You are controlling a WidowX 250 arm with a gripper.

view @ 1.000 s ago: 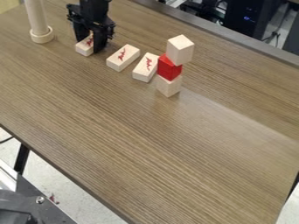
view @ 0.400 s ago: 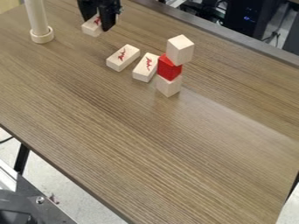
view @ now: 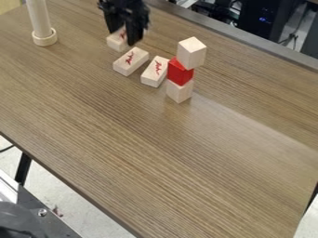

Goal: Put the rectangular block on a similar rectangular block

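The rectangular block (view: 115, 42) is clamped in the black hand (view: 123, 38), up and left of the cube stack (view: 180, 72) in view. Nearer the stack lie two similar blocks (view: 130, 61), the closer just beside it. Well left of the stack, a pale post (view: 41, 23) stands upright on the wooden surface (view: 130, 148).

Cream, red-squiggled rectangular blocks (view: 131, 62) — a solid red cube (view: 179, 72) — and a brown, streaky-grained table (view: 149, 153).
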